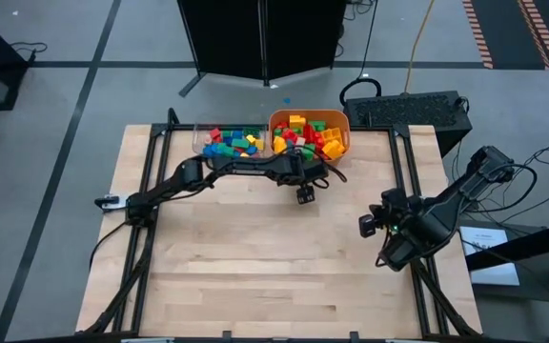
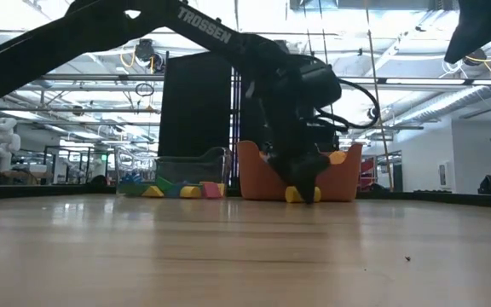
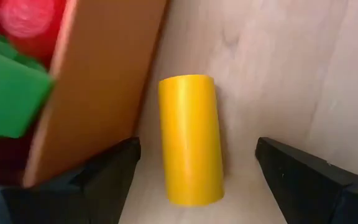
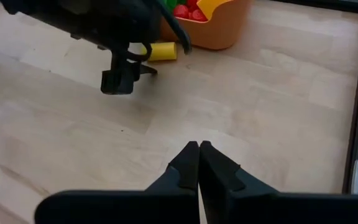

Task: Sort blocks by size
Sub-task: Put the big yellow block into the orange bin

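Observation:
A yellow cylindrical block (image 3: 190,137) lies on its side on the wooden table, right beside the near wall of the orange tub (image 3: 104,74). My left gripper (image 3: 197,144) reaches down to it from the left, open, with one finger on each side of the block and a gap at both. In the low view the block (image 2: 301,194) shows in front of the tub (image 2: 343,179) under the gripper. The tub (image 1: 336,122) holds many blocks (image 1: 308,133). My right gripper (image 4: 199,155) hangs shut and empty over the table's right side (image 1: 368,226).
A clear tray (image 1: 201,143) with red, blue, green and yellow blocks (image 1: 233,141) stands left of the tub at the far edge. Black frame rails (image 1: 403,181) run along the table's sides. The table's near half (image 1: 274,267) is bare wood.

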You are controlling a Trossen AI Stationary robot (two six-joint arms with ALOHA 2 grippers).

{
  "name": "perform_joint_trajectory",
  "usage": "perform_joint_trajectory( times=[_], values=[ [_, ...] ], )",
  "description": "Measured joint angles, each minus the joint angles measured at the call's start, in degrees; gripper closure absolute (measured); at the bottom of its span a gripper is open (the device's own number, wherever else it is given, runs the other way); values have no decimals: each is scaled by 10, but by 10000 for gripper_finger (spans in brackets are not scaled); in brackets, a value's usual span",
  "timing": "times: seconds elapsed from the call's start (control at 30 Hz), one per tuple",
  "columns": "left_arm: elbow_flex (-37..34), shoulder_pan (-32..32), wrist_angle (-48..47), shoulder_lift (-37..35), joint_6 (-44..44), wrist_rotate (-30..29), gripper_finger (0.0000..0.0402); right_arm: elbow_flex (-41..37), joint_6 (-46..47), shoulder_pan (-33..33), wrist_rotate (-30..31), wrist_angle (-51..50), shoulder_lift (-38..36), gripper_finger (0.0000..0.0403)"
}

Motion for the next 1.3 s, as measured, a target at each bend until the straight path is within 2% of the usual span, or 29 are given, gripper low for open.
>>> perform_joint_trajectory(
  times=[0.1,0.2,0.33,0.53,0.57,0.7,0.93,1.23,1.3],
  values=[
    [-3,3,7,-1,-25,42,66,0,7,5,0,0,0,403],
    [-4,4,10,3,-58,88,90,0,15,7,1,0,0,403],
    [-2,-8,11,14,-70,92,153,3,21,12,1,0,0,403],
    [-3,-30,6,16,-74,79,272,11,11,13,1,0,0,403],
    [-1,-32,6,16,-74,75,280,11,10,13,1,0,0,403],
    [8,-41,1,9,-87,77,280,11,8,13,3,0,0,403],
    [38,-47,-35,0,-104,149,280,12,4,13,4,0,0,403],
    [167,-32,-127,-3,-102,139,280,12,0,13,4,0,0,403],
    [158,-13,-110,-27,-102,135,280,12,-1,13,4,-1,0,403]
  ],
)
